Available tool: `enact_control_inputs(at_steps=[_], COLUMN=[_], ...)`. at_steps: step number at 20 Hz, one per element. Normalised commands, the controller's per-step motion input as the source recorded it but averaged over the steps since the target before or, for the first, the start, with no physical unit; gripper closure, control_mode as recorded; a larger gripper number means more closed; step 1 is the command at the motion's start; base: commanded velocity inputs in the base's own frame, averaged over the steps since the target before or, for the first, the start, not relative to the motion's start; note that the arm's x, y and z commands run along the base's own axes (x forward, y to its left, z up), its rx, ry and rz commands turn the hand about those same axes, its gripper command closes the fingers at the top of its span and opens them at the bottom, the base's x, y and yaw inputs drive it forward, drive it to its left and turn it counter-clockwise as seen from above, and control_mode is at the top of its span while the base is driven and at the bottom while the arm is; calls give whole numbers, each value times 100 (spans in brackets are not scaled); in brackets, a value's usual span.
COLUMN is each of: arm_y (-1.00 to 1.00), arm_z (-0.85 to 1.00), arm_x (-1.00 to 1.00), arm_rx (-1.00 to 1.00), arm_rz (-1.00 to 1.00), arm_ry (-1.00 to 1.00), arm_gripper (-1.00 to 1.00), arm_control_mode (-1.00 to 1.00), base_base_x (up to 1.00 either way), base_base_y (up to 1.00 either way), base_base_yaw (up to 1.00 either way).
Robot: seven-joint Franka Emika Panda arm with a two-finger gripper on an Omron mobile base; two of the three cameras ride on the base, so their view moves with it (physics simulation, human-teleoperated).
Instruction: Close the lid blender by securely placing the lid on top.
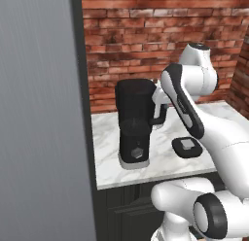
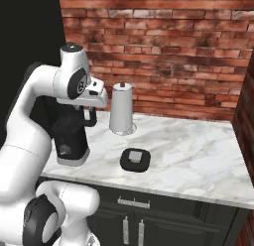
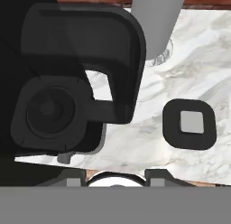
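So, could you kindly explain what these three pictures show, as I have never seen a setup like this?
It is a simulated kitchen with a white robot arm on a mobile base. Two pictures come from cameras on the base, behind the arm to its left and right. The third comes from a camera on the hand, looking down past the tool.

On the marble counter stands a black blender, its jar open at the top. Its lid, a flat black cap with a grey square knob, lies on the counter beside it, apart from it. A pale upright roll on a stand is behind, near the brick wall. The tool is beside the blender, near the top of the jar, and nothing is seen held in it.
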Motion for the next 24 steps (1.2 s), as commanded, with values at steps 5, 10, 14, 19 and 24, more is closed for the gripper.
enact_control_inputs(at_steps=[5,10,14,19,24], arm_y=[0,-17,-98,-90,-51], arm_z=[-2,-17,-34,-69,-74], arm_x=[-6,-38,-21,0,15], arm_rx=[0,-1,5,4,0], arm_rz=[0,-2,-16,-13,-3], arm_ry=[0,-10,-1,6,7], arm_gripper=[-100,-100,-100,-100,-100], arm_control_mode=[-100,-100,-100,-100,-100], base_base_x=[0,0,0,0,0], base_base_y=[0,0,0,0,0], base_base_yaw=[0,0,0,0,0])
